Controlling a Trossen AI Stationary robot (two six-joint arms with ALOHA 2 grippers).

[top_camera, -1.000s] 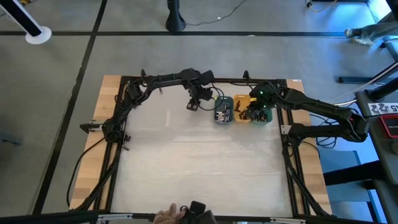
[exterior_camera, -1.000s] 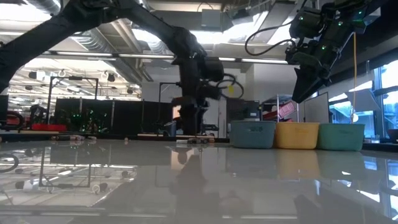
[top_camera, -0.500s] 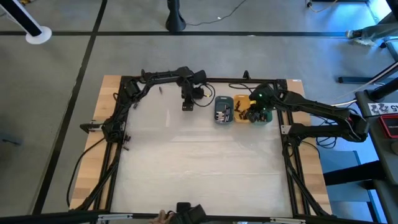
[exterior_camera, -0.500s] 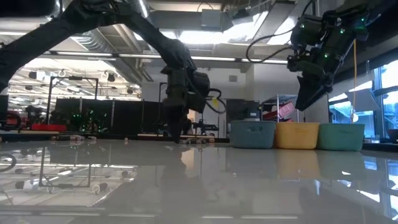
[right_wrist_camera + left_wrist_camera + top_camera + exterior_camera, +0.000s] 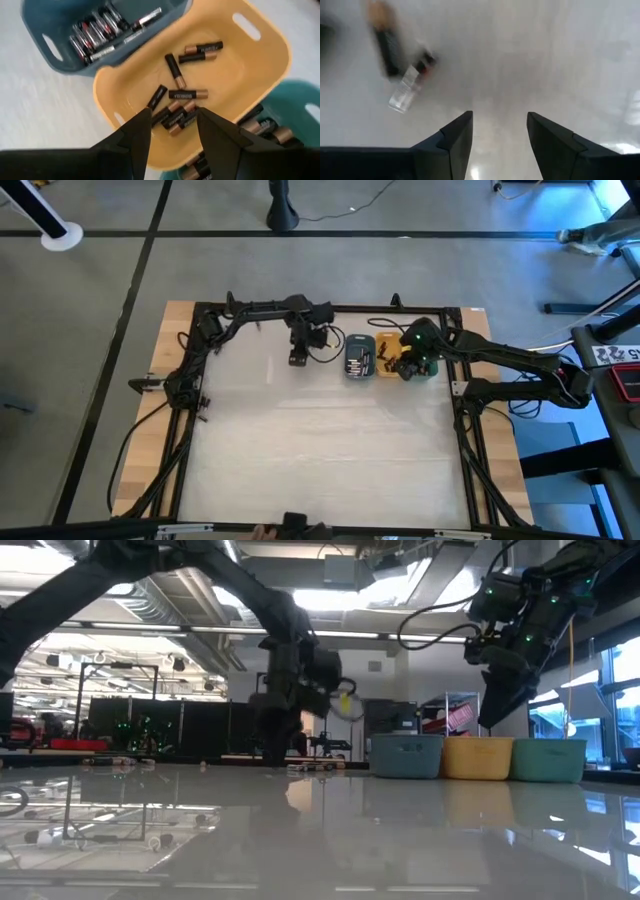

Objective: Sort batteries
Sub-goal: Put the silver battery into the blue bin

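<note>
The left tool [image 5: 495,135] is held over the bench [image 5: 320,450] with its jaws parted and nothing between them; two loose batteries [image 5: 402,65] are seen lying on the surface just ahead, toward ten o'clock of the fingers. The right tool [image 5: 170,125] is poised above the orange tray [image 5: 260,85], jaws likewise apart, nothing gripped. Inside that tray a scatter of dark, copper-ended cells [image 5: 177,107] is seen; the slate-blue tray [image 5: 60,25] is packed with silvery, red-marked cells, and the green tray [image 5: 300,115] holds several more.

Most of the sorting is judged done: three trays are stocked, and the pair by the left tool and several more at the bench's left side and far-left edge are seen left on the bench, though more may be hidden.

From above, the trays [image 5: 385,358] are found at about one o'clock of the bench's centre, near its far edge. The surface is pale and glossy, set on a wooden top. Beyond it, a grey floor, ceiling lights and dark racks are seen.
</note>
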